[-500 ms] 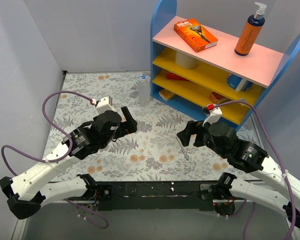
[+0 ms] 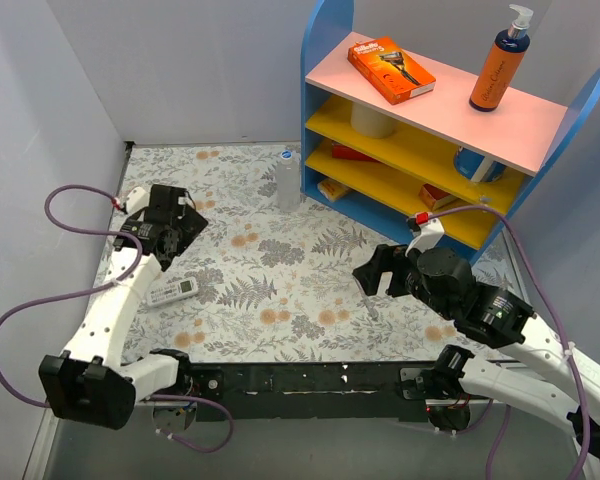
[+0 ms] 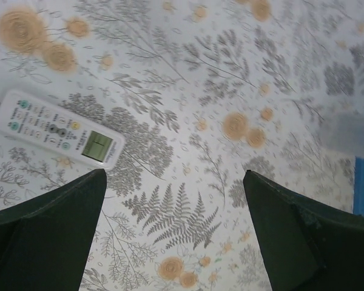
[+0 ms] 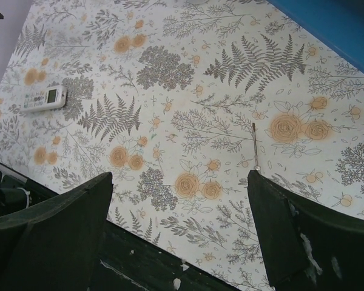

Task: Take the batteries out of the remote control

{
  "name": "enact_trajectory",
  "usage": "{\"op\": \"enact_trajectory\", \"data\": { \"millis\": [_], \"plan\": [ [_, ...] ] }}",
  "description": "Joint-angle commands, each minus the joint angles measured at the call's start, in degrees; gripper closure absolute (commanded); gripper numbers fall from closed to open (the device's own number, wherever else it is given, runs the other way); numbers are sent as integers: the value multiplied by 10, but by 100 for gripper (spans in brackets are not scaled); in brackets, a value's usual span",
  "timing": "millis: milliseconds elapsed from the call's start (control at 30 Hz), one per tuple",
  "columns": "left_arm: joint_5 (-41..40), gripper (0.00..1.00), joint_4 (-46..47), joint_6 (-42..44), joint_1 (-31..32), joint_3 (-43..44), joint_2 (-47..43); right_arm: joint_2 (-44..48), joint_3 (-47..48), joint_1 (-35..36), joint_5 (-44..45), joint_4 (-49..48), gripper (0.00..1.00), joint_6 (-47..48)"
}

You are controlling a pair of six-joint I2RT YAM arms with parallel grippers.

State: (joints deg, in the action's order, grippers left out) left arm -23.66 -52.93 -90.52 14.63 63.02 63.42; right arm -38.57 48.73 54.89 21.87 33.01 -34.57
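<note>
Not started: remote control point(image 2: 172, 291) lies button-face up on the tabletop point(image 2: 300, 295), left side, untouched. No batteries in view. Left gripper point(image 3: 173, 179) hovers near it, right gripper point(image 4: 179, 182) well apart. Both have fingers spread, empty.

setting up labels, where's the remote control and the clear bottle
remote control point(image 3: 59, 129), left wrist view, middle of its button face
clear bottle point(image 2: 287, 186), top external view, middle of its body

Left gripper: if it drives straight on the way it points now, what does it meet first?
Probably the bare floral-patterned table covering: the left gripper points at it, jaws open. The slim white plastic remote control lies off to one side. Depth is unclear.
</note>
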Motion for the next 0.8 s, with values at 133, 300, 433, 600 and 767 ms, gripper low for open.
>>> {"op": "enact_trajectory", "data": {
  "millis": [133,300,433,600,767],
  "plan": [
    [36,2,-89,-163,-200,-35,71,30,-11,3,12,-16,2,-19],
    [109,2,-59,-213,-265,-83,90,35,-9,3,13,-17,3,-18],
    [155,5,-35,-239,-314,-127,114,36,-5,3,11,-19,3,-16],
    [151,3,6,-249,-331,-140,144,39,-3,3,-4,-28,3,-11],
    [148,2,36,-247,-341,-144,182,40,-8,3,-13,-35,4,-12]
  ]
}}
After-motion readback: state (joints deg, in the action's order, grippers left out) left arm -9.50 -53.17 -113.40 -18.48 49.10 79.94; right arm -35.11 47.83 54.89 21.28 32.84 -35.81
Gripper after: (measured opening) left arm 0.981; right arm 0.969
